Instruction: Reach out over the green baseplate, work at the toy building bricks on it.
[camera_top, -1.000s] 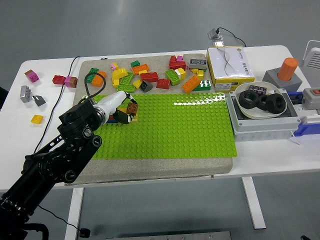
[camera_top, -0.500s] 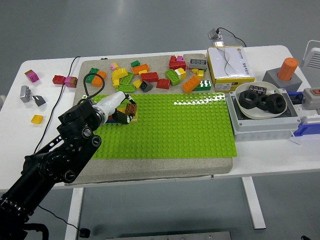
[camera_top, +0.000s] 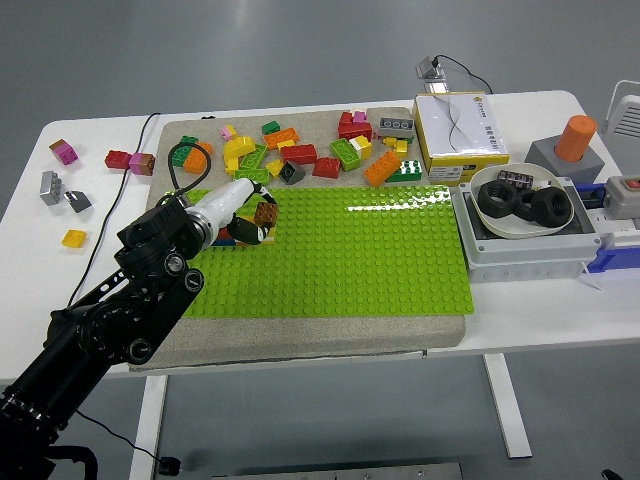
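Head view: the left arm reaches from the lower left over the green baseplate (camera_top: 340, 250) on the white bench (camera_top: 300, 125), its robot hand (camera_top: 243, 212) curled around a brown brick (camera_top: 265, 213) at the plate's far-left corner. Loose bricks (camera_top: 300, 150) lie scattered beyond. Three black tyres (camera_top: 522, 203) fill a white bowl (camera_top: 500, 228). Writing on the yellow-edged box (camera_top: 460, 130) is illegible.

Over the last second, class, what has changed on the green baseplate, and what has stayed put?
The left robot hand, curled around a brown brick and some small bricks, has hardly moved. The loose brick pile, the yellow box and the bowl of black rings stayed put.
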